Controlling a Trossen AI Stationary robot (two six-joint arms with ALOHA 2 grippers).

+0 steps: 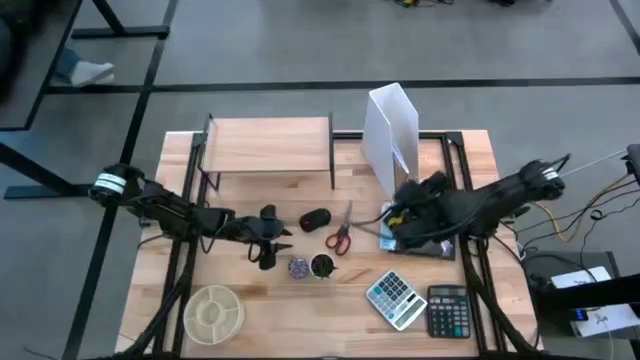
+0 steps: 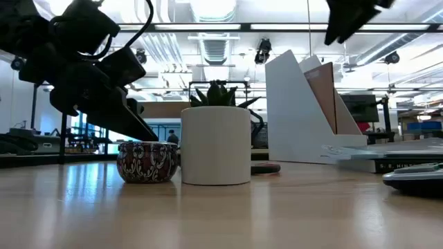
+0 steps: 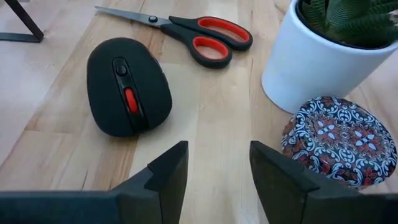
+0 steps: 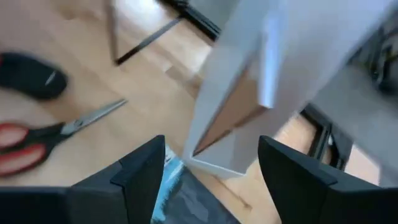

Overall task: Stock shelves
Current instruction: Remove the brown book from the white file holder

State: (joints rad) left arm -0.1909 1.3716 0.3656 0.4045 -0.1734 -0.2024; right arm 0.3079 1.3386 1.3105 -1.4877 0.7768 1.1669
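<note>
From above I see the shelf (image 1: 268, 143) at the back of the table (image 1: 300, 310), left of centre, its top board bare; the white file holder (image 1: 392, 130) stands just to its right. My left gripper (image 1: 270, 250) sits in front of the shelf, well apart from it, with the mouse (image 1: 314, 219) and scissors (image 1: 339, 236) just ahead of it and the tin (image 1: 298, 266) and potted plant (image 1: 322, 266) beside its tip; my right gripper (image 1: 404, 215) hangs by the foot of the file holder, over a flat book (image 1: 412, 244); two calculators (image 1: 420, 303) lie near the front right edge, a round dish (image 1: 213, 311) near the front left edge; the front middle of the table is open wood.

From the low view, the plant pot (image 2: 216, 145) and the tin (image 2: 147, 161) stand almost touching; the file holder (image 2: 304, 111) rises behind on the right; bare wood runs forward to the near edge.

In the left wrist view, my left gripper (image 3: 217, 177) is released, fingers (image 3: 168, 174) apart over bare wood; the mouse (image 3: 127, 87) lies beyond them, the scissors (image 3: 193, 34) farther on, the pot (image 3: 323, 56) and tin (image 3: 339, 140) to one side.

In the right wrist view, my right gripper (image 4: 211, 180) is spread wide and empty, just short of the file holder's (image 4: 267, 81) lower corner; the scissors (image 4: 50, 134) and the mouse (image 4: 31, 74) lie off to the side; a thin black shelf leg (image 4: 134, 40) shows beyond.
</note>
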